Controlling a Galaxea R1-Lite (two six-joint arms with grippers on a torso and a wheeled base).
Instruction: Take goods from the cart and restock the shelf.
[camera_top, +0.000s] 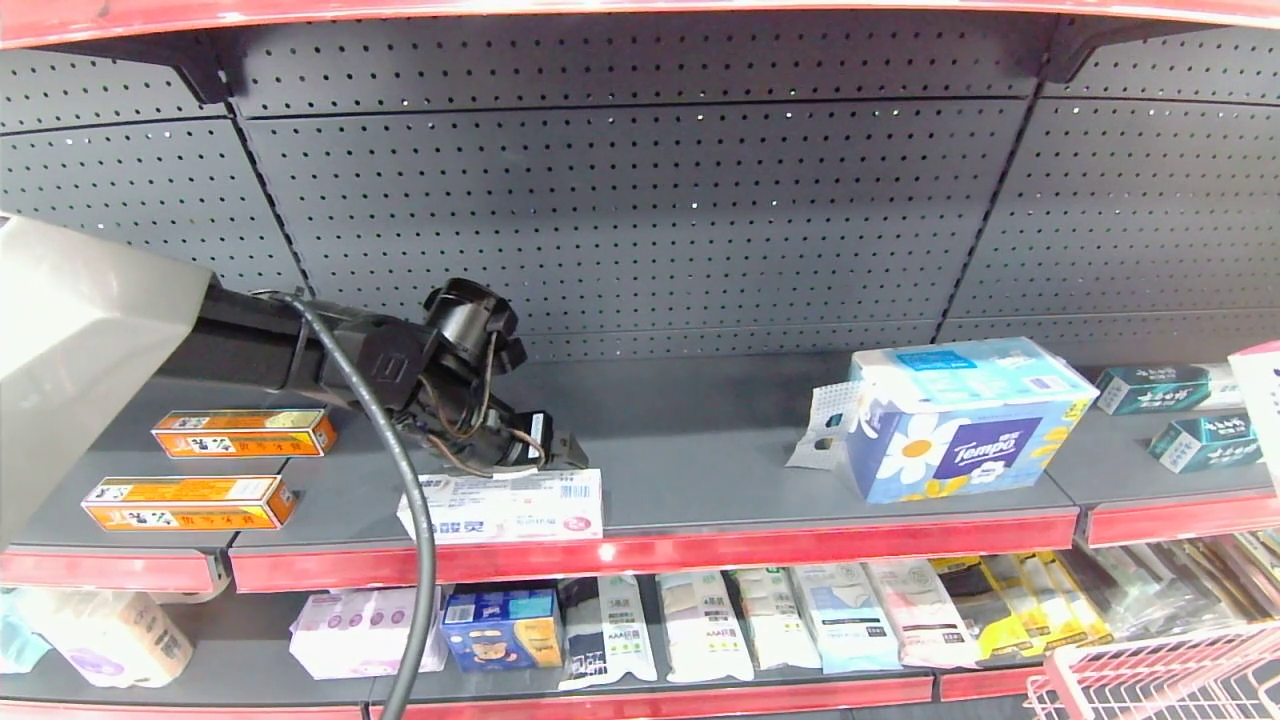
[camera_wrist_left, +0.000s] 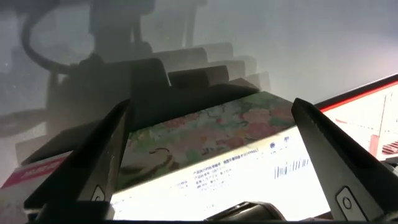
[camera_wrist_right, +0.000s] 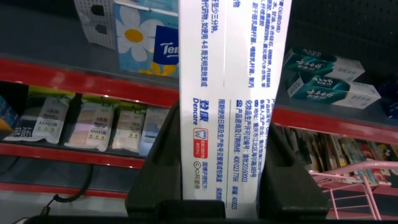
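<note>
**While your left gripper hangs spread over one carton, your right grips another**

Your left arm extends from the left side of the head view, nearly level above the middle shelf. It bends down at the wrist, so the gripper points at the front part of the shelf. Its fingers are spread wide. Beneath them the pink-and-white carton lies flat on the shelf, lengthwise along the red front lip. In the left wrist view one end of it passes under a finger. You cannot tell whether the fingertips touch it.

Your right gripper is closed on a white toothpaste carton. The carton stands upright between the fingers, gripped at its lower end, with the rest rising well clear of them. You are holding it out in front of the shelving, and its edge shows at the right margin of the head view, about level with the middle shelf.

Two orange boxes lie flat at the shelf's left end, apart from the pink-and-white carton. A flower-printed tissue pack sits on the right part of the shelf. Two teal toothpaste boxes lie farther right. Flat packets line the shelf below. The pink wire cart shows at the lower right corner.
</note>
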